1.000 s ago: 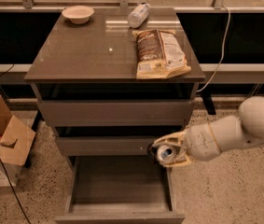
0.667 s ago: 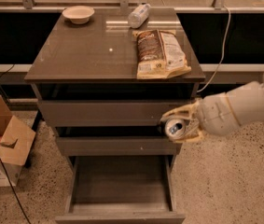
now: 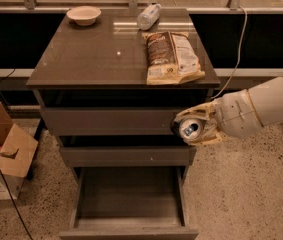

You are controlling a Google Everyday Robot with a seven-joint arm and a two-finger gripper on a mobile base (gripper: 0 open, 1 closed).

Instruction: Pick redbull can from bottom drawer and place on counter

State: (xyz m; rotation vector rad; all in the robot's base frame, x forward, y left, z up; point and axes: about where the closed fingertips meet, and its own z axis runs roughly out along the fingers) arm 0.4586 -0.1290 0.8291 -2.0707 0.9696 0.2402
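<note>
**A:** From where is the cabinet point(image 3: 126, 156) seen?

**B:** It is viewed from the front and from above, the lens tilted downward. The counter point(image 3: 96, 59) is laid out across the upper half, and the open bottom drawer point(image 3: 131, 232) is looked into at the lower edge (its front meets the frame).

**A:** How near?

**B:** Fairly near; the middle is filled by the cabinet. The gripper point(image 3: 193, 130) is caught at the right, by the top drawer's point(image 3: 106, 121) end, clasped round a can point(image 3: 190, 127).
</note>
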